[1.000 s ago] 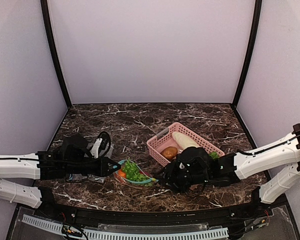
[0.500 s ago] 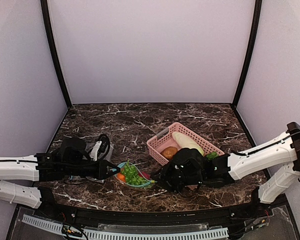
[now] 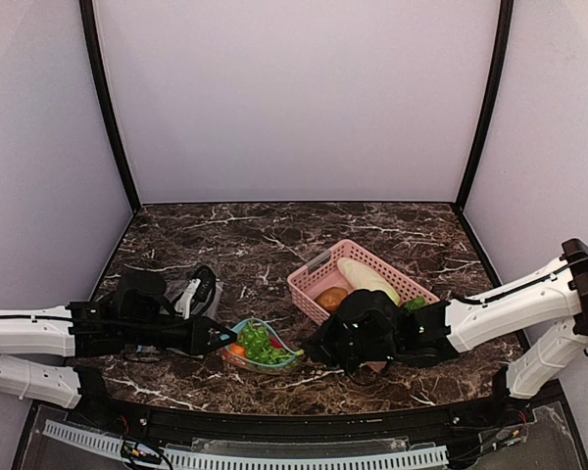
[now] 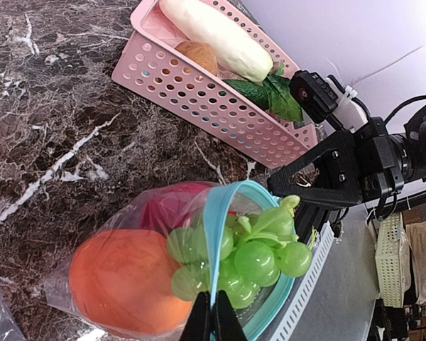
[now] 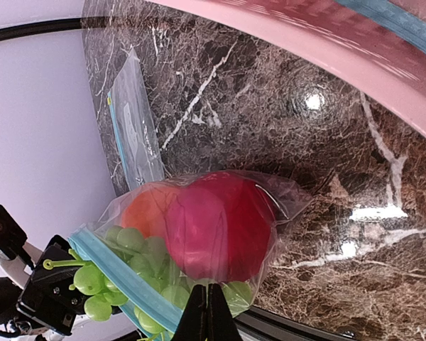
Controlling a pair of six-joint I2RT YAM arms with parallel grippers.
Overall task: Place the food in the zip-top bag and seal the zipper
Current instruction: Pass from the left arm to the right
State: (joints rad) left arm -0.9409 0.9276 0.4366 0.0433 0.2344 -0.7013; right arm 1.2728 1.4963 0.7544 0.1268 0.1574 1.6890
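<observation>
The zip-top bag [image 3: 262,346] lies between my two grippers near the front of the table. It holds a round orange fruit [image 4: 124,280], a red fruit [image 5: 220,224] and a green grape bunch [image 4: 259,252]. The grapes stick partly out of the open mouth. My left gripper [image 4: 213,321] is shut on the light blue zipper [image 4: 220,234] at the mouth's edge; it also shows in the top view [image 3: 221,339]. My right gripper [image 5: 208,314] is shut on the clear plastic at the opposite end, under the red fruit; it also shows in the top view [image 3: 310,352].
A pink slatted basket [image 3: 309,277] stands just right of the bag, holding a white radish [image 3: 365,274], a brown potato [image 3: 331,298] and a green leaf [image 4: 273,96]. A second clear bag [image 5: 131,124] lies flat to the left.
Both grippers, with the bag held between them, have barely moved. The right gripper has closed; the left one is still shut.
</observation>
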